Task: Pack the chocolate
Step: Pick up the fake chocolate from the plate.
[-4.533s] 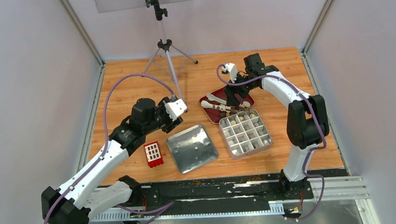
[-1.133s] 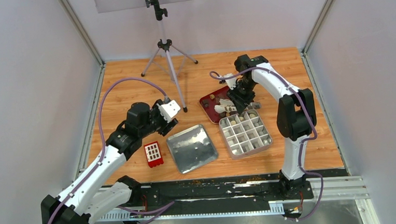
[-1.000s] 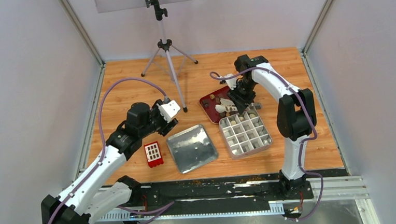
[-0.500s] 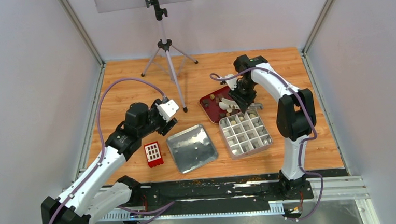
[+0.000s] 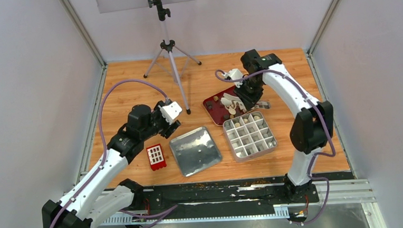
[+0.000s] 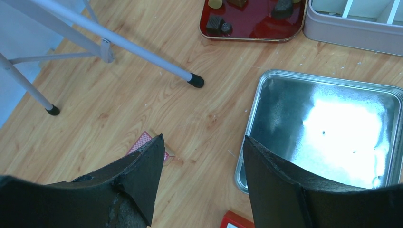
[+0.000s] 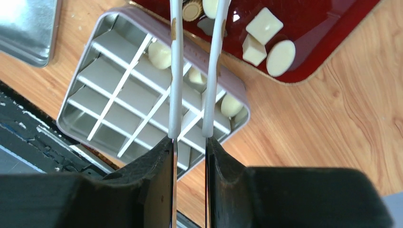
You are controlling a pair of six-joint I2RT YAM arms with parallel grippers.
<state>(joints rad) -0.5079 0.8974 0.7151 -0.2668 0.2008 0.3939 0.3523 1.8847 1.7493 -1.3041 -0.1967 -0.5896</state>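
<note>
Cream and dark pieces of chocolate lie on a dark red tray. More cream pieces sit in cells of a divided metal box. My right gripper is shut on white tongs, whose two arms run out over the box's back edge to the tray. Their tips are cut off at the top of the right wrist view, so I cannot tell whether they hold a piece. From above, the tongs hang over the tray. My left gripper is open and empty above bare wood.
A silver lid lies left of the box, its edge by my left fingers. A small red block lies near it. A tripod stands at the back, one foot ahead of my left gripper.
My right gripper has squeezed the tongs narrower and risen a little. The left arm has barely moved.
</note>
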